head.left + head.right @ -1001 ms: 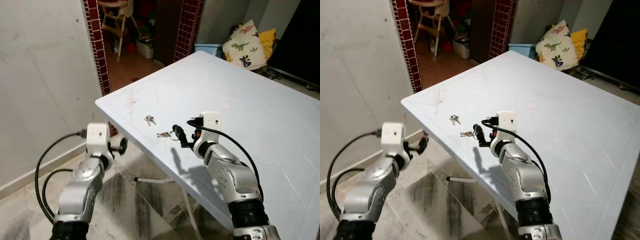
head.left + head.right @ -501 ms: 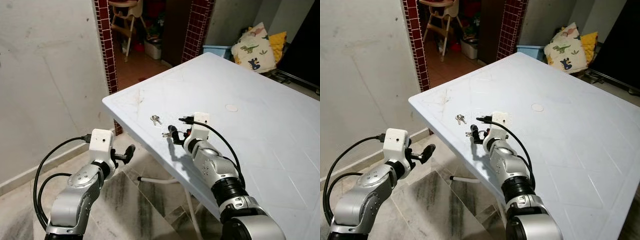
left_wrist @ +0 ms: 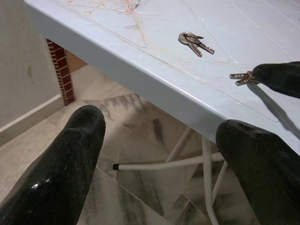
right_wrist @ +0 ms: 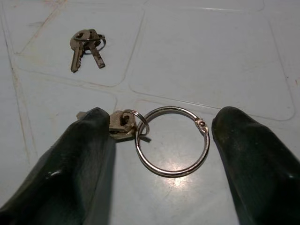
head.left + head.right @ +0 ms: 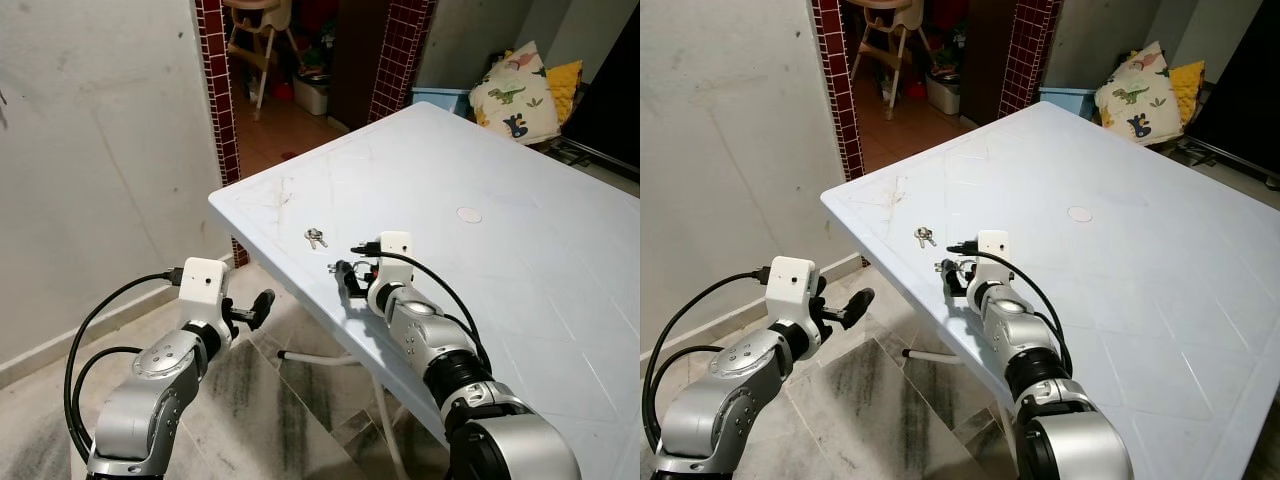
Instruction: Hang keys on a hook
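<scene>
Our right end effector (image 4: 159,154) rests low on the white surface (image 5: 520,240) near its edge, fingers spread wide around a big key ring (image 4: 172,140) with keys (image 4: 121,125) on it. A second small bunch of keys (image 4: 85,47) lies just beyond. Our left end effector (image 3: 159,164) hangs spread open beside the surface edge, above the floor (image 3: 140,140), holding nothing.

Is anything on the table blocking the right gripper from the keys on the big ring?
Nothing visible does. The right gripper is open with a finger on each side of the large ring; the second key set lies farther along the table, apart.
</scene>
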